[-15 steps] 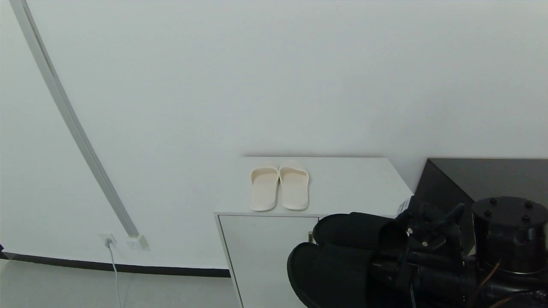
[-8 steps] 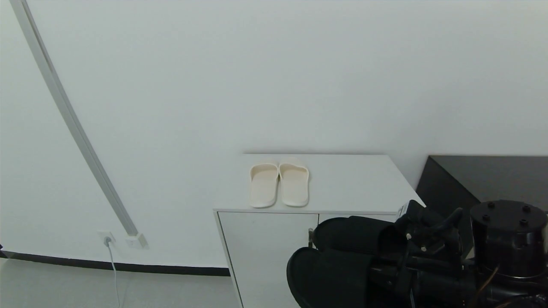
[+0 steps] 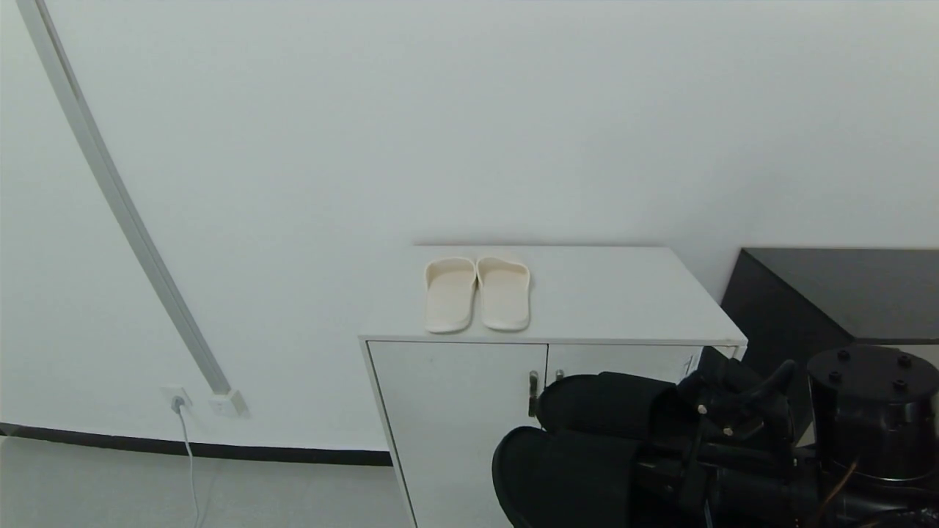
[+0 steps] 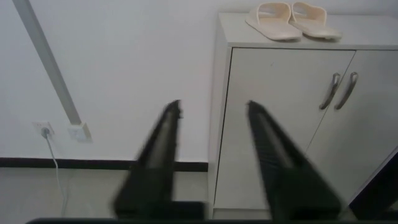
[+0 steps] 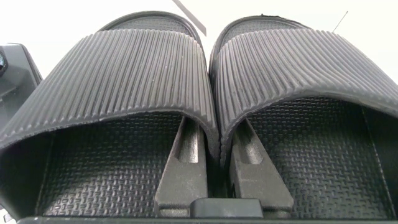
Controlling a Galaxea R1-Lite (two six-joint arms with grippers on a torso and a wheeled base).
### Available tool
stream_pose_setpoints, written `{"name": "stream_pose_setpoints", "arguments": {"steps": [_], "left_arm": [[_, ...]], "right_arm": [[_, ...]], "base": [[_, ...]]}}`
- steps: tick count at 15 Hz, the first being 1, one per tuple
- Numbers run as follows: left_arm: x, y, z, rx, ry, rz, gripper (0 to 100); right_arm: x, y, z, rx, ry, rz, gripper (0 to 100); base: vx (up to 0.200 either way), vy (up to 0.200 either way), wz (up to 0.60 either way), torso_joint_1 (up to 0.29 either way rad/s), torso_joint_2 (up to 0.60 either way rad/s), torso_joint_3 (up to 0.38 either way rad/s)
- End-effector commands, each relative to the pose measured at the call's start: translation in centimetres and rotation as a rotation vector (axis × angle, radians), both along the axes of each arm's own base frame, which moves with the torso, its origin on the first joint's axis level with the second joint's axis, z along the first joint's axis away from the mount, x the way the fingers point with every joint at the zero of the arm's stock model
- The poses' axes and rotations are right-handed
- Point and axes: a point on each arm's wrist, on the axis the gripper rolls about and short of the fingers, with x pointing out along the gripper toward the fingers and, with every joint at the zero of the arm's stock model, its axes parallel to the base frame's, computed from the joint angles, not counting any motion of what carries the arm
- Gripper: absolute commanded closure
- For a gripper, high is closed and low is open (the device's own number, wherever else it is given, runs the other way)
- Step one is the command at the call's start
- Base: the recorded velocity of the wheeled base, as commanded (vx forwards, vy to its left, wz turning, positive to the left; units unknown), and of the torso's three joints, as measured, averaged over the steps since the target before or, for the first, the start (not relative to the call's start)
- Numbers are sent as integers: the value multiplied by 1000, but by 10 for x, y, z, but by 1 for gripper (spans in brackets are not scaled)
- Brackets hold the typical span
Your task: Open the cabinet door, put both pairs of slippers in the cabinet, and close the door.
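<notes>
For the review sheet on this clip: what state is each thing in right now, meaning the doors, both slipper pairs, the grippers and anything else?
cabinet doors: both closed.
cream slippers: side by side on top of the cabinet, not yet stored.
black slippers: held as a pair in front of the right door.
right gripper: shut on the black slippers' adjoining walls.
left gripper: open, empty.
wall plug: plugged in.

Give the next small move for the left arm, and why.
Probably bring the open left gripper to the handle of the left door and close on it. Both cabinet doors look shut, and the right gripper holds the black slippers, which have nowhere to go yet.
</notes>
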Motion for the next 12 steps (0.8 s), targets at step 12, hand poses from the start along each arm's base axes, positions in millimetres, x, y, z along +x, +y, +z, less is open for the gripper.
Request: {"name": "stream_pose_setpoints", "arguments": {"steps": [12], "left_arm": [[0, 0, 0, -1, 0, 1, 0]], "right_arm": [[0, 0, -3, -8, 7, 0, 100]], "base": [[0, 0, 0, -216, 529, 313]]}}
